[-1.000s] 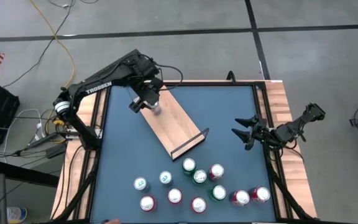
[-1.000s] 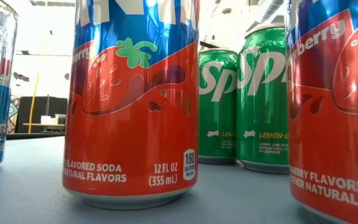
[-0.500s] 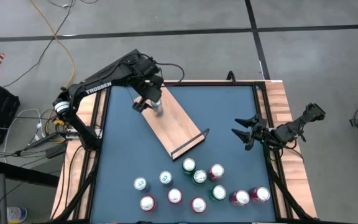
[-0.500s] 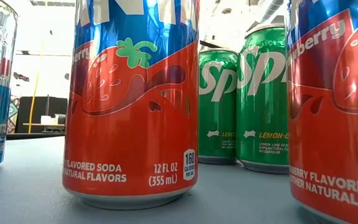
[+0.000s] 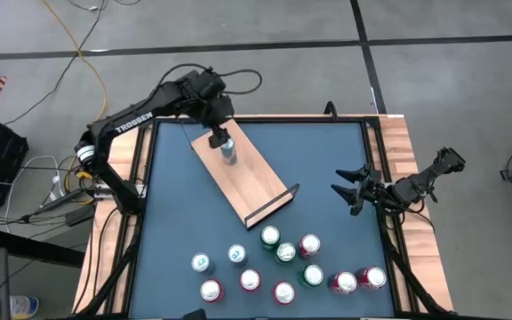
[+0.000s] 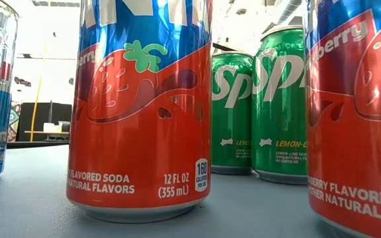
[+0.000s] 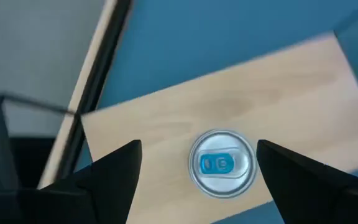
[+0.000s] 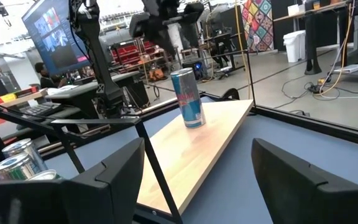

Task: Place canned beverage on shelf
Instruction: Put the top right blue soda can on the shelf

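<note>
A slim blue-and-silver can [image 5: 228, 151] stands upright on its base near the far end of the light-wood shelf [image 5: 249, 178], which lies flat and slantwise on the blue table. My left gripper [image 5: 215, 134] hovers above the can, open, with a finger to either side of it and touching nothing. The left wrist view looks down on the can's top [image 7: 222, 163] and the board [image 7: 278, 93]. My right gripper [image 5: 348, 188] waits open and empty at the table's right edge. Its view shows the can [image 8: 187, 98] on the shelf [image 8: 210, 134].
Several red, green and white-topped cans [image 5: 283, 262] stand in a cluster at the table's near side, and they fill the low view [image 6: 141, 112]. The shelf's black rail [image 5: 269, 205] marks its near end. Light-wood edging [image 5: 398, 142] frames the table.
My left gripper has risen and drawn back toward the table's far edge, away from the can. The can stays upright at the same place on the shelf.
</note>
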`<action>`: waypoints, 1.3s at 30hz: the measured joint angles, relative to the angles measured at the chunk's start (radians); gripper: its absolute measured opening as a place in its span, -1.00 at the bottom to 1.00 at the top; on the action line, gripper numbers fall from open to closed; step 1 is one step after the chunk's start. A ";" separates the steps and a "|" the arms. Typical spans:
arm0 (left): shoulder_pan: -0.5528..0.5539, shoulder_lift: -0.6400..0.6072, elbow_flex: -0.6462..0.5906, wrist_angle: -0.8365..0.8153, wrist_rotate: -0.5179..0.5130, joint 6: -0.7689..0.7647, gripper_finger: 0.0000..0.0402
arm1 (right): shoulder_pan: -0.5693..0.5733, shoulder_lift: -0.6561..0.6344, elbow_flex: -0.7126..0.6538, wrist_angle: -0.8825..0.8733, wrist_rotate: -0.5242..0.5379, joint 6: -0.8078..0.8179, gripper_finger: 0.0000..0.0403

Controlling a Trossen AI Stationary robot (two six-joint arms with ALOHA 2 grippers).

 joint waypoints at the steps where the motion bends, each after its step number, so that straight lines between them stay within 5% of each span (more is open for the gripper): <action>1: -0.007 -0.004 0.001 0.002 -0.025 -0.071 0.51 | 0.000 0.000 0.000 0.000 0.000 -0.003 0.40; 5: -0.069 -0.008 0.001 -0.013 -0.147 -0.413 0.51 | 0.000 0.000 0.000 0.000 0.000 -0.008 0.40; 15: -0.314 -0.002 0.000 -0.053 -0.664 -0.766 0.47 | 0.000 0.000 0.000 0.000 -0.001 -0.008 0.40; 19: -0.329 0.008 0.000 -0.063 -0.670 -1.073 0.47 | 0.000 0.000 0.000 0.000 -0.001 -0.008 0.40; 39: -0.420 0.138 -0.006 -0.110 -0.855 -1.309 0.47 | 0.000 0.000 0.000 0.000 -0.006 -0.007 0.40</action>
